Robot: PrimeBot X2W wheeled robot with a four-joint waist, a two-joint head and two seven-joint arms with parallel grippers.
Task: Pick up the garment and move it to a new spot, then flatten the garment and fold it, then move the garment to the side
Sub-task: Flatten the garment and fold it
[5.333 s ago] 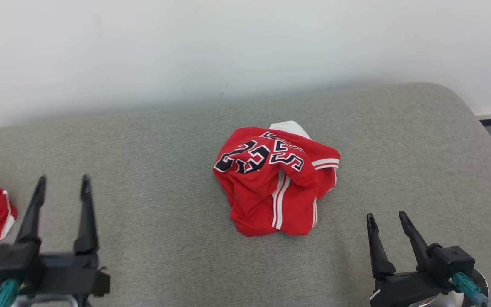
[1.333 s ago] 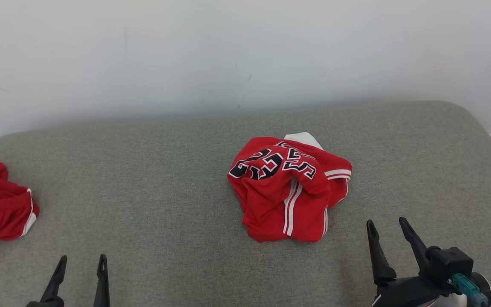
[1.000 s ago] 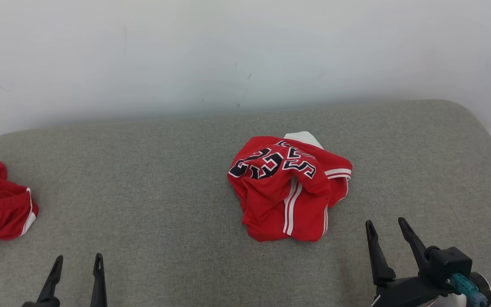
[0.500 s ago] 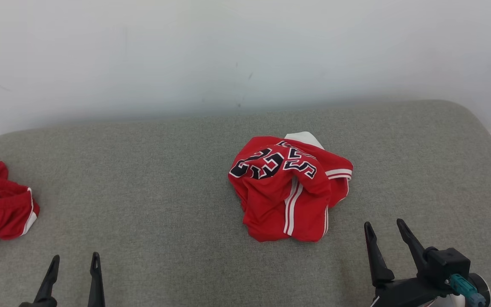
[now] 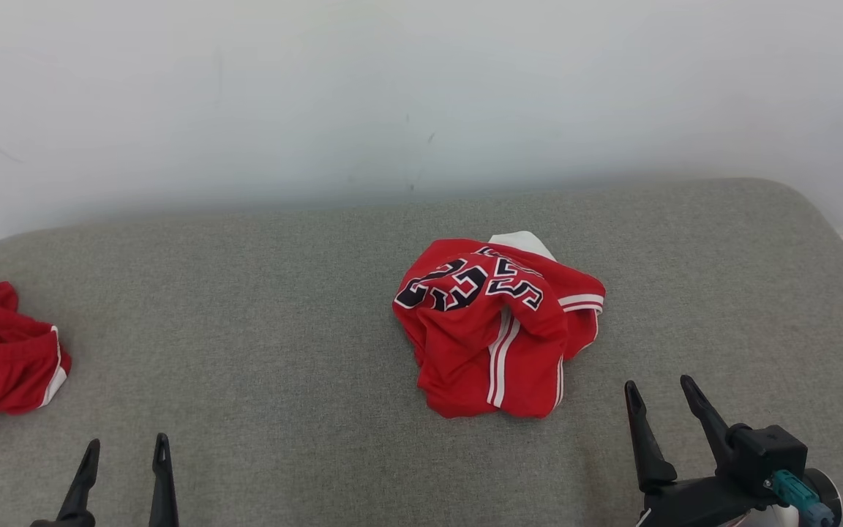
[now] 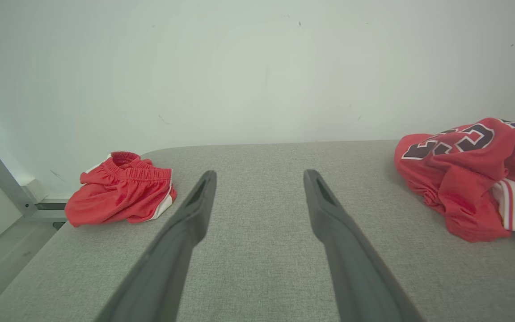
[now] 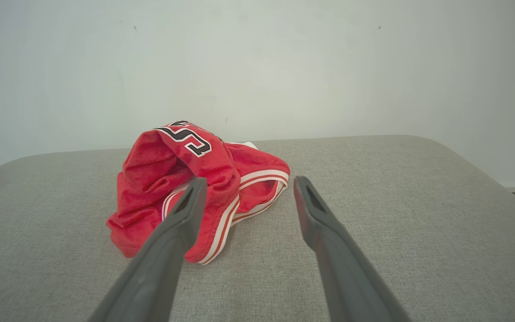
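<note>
My left claw (image 5: 127, 440) and right claw (image 5: 657, 382) stood released, empty; the crumpled red garment (image 5: 495, 329) lay beyond, on a cloth-covered table.

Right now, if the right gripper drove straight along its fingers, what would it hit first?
Probably the white wall beyond the red jersey; depth is unclear.

Soft, even, bright light; the white wall (image 5: 421, 88) looks washed out with a greenish tint. The garment (image 5: 495, 344) casts only a faint shadow. Wrist views curve slightly toward their edges
</note>
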